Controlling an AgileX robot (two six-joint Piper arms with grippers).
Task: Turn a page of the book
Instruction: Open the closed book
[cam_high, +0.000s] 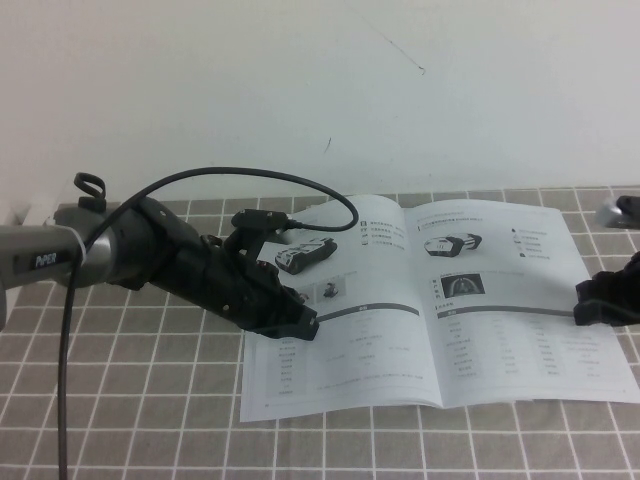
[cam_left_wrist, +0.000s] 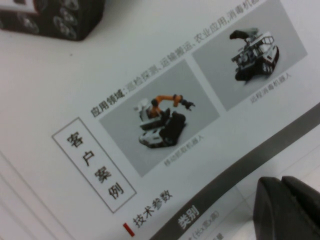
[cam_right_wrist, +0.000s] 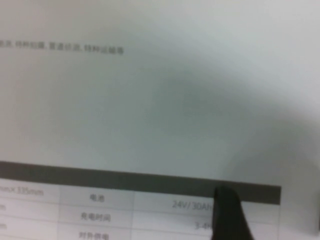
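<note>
The book (cam_high: 420, 250) lies open and flat on the checked cloth, right of centre. My left gripper (cam_high: 303, 325) is shut and its tips rest on the left page (cam_high: 350, 365), by the grey bar. In the left wrist view the shut gripper (cam_left_wrist: 287, 202) sits over the printed table, below the vehicle photos (cam_left_wrist: 160, 120). My right gripper (cam_high: 592, 303) is at the outer edge of the right page (cam_high: 510, 335), level with its grey bar (cam_right_wrist: 125, 179). That page lies flat.
A grey checked tablecloth (cam_high: 130, 400) covers the table up to a white wall (cam_high: 300, 90). The left arm's black cable (cam_high: 250, 172) loops over the book's far left corner. Part of the right arm (cam_high: 625, 212) shows at the far right edge.
</note>
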